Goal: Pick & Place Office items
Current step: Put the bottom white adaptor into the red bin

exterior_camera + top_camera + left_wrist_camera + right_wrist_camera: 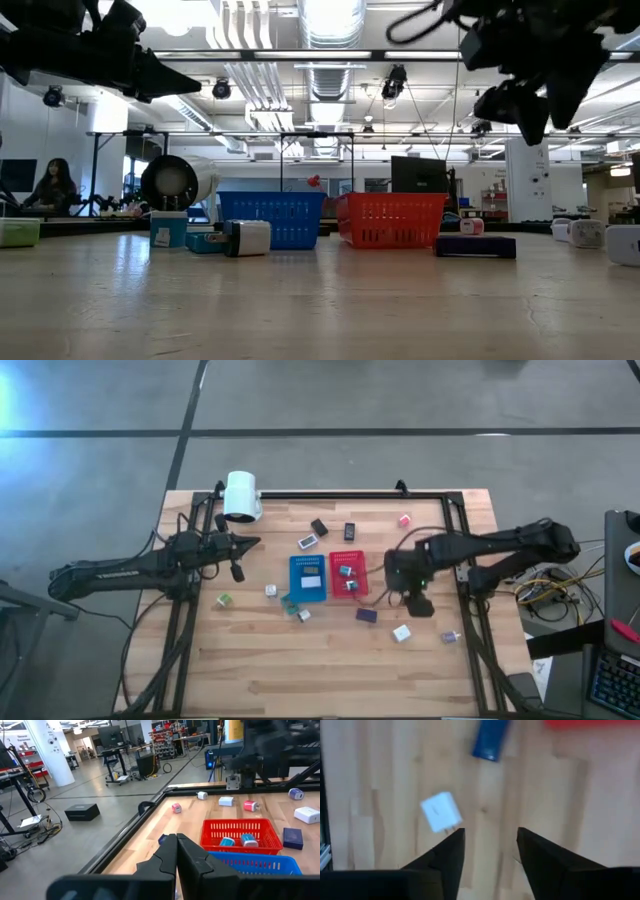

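The office items lie scattered on the wooden table around a blue tray (pixel 308 576) and a red tray (pixel 348 573). The red tray holds two small teal items (pixel 234 841). My right gripper (pixel 490 832) hangs open above the table, pointing down. A white block (pixel 440 811) lies flat just beyond one fingertip, and a dark blue block (pixel 491 740) lies farther on, near the red tray. My left gripper (pixel 176 845) is shut and empty. It hovers at the table's left side (pixel 245 543), pointing toward the trays.
A white lamp head (pixel 241 496) sits at the far left of the table. Black blocks (pixel 319 527), a pink item (pixel 404 519) and a green item (pixel 223 600) lie around the trays. A black frame rail (pixel 350 494) borders the far edge. Bare wood spreads toward the near edge.
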